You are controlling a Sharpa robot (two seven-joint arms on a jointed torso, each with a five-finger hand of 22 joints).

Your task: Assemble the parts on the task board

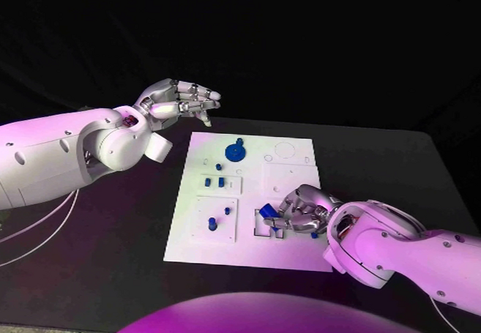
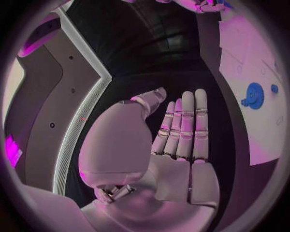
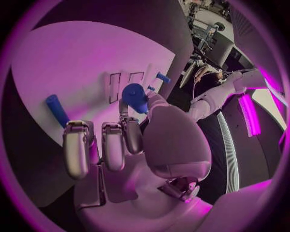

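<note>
The white task board [image 1: 249, 244] lies in the middle of the table. My right hand [image 1: 300, 212] is low over its near right part and pinches a blue part [image 1: 269, 211] between thumb and a finger beside a rectangular recess; the right wrist view shows this round-headed blue part [image 3: 134, 94] at the fingertips [image 3: 125, 126]. My left hand [image 1: 180, 100] hovers beyond the board's far left corner, its fingers straight and holding nothing, with a flat palm [image 2: 175, 145]. A blue gear [image 1: 235, 151] sits at the board's far end.
Small blue pegs [image 1: 213, 182] stand in a framed slot on the board's left side, and two more [image 1: 212, 223] sit nearer me. A blue cylinder [image 3: 57, 110] stands on the board near my right hand. Black table [image 1: 111, 250] surrounds the board.
</note>
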